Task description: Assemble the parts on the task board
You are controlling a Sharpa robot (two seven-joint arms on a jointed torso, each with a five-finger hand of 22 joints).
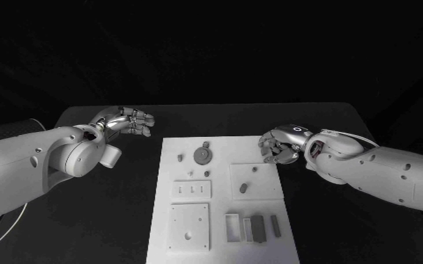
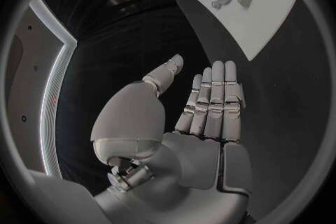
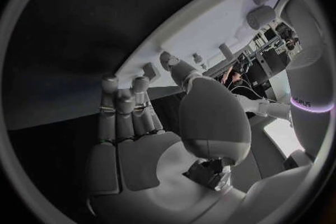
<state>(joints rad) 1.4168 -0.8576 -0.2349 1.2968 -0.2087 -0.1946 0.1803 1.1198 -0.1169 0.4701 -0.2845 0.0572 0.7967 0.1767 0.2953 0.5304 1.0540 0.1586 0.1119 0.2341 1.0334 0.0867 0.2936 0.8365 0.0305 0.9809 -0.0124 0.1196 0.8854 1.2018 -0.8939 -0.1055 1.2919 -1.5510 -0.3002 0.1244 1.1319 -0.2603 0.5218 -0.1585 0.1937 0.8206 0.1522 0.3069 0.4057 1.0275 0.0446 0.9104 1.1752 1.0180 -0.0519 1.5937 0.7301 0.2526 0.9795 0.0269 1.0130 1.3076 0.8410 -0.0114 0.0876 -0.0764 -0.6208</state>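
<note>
Hovering empty at the white rectangular task board's (image 1: 264,239) right edge, fingers loosely curled, right silver hand (image 1: 280,145) staying at the grey block by its fingertips; left silver hand (image 1: 131,121) open and idle above the black tabletop (image 1: 106,215) upper left.

One task board (image 1: 220,239), two hands (image 1: 132,121) (image 1: 280,148)

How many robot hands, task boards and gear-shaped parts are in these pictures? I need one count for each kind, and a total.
Hands: 2, left hand and right hand
Task board: 1
Gear-shaped parts: 2
Total: 5
</note>
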